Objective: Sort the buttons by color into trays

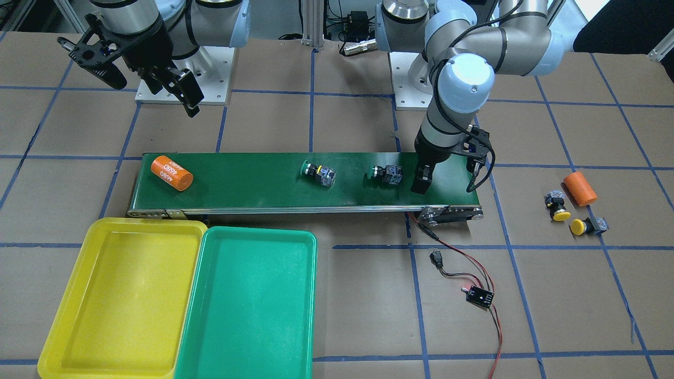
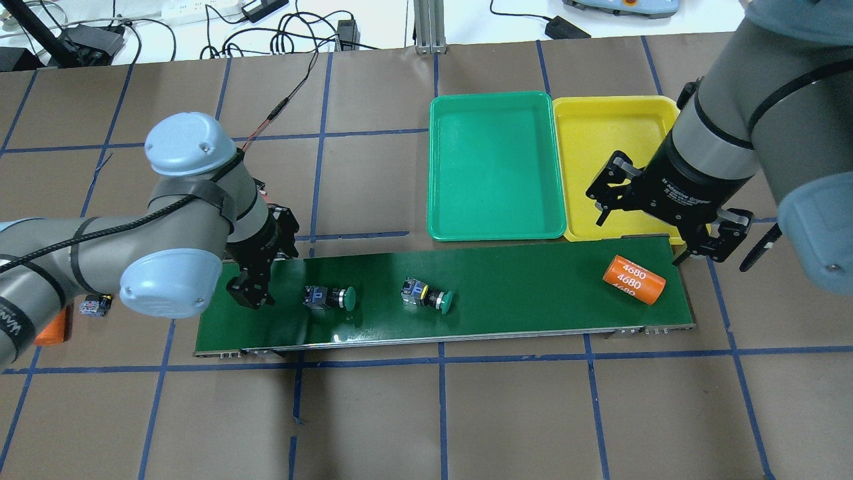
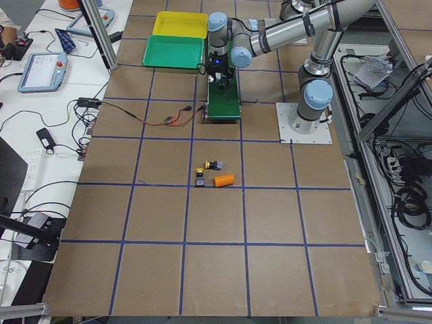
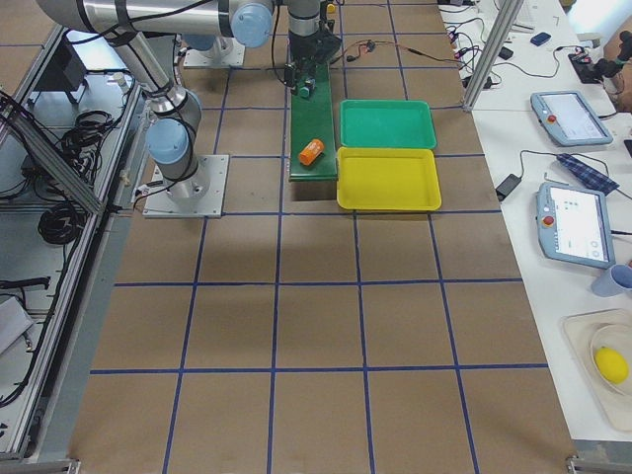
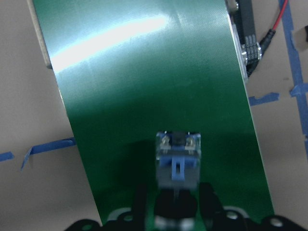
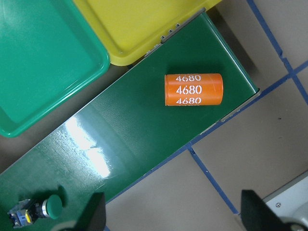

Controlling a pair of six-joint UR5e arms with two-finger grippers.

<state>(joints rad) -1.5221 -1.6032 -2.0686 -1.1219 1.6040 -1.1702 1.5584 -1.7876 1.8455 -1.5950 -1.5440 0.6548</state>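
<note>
left end effector (image 2: 252, 297) low over belt (image 2: 520, 293) | right end effector (image 1: 152, 90) raised, spread

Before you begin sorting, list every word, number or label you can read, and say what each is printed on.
"4680", three times in white, on the orange cylinder lying on the conveyor belt.
White lettering on the right claw, seen in the overhead view: too small to read.
Lettering on the left arm's strap: cut off, unreadable.
</note>
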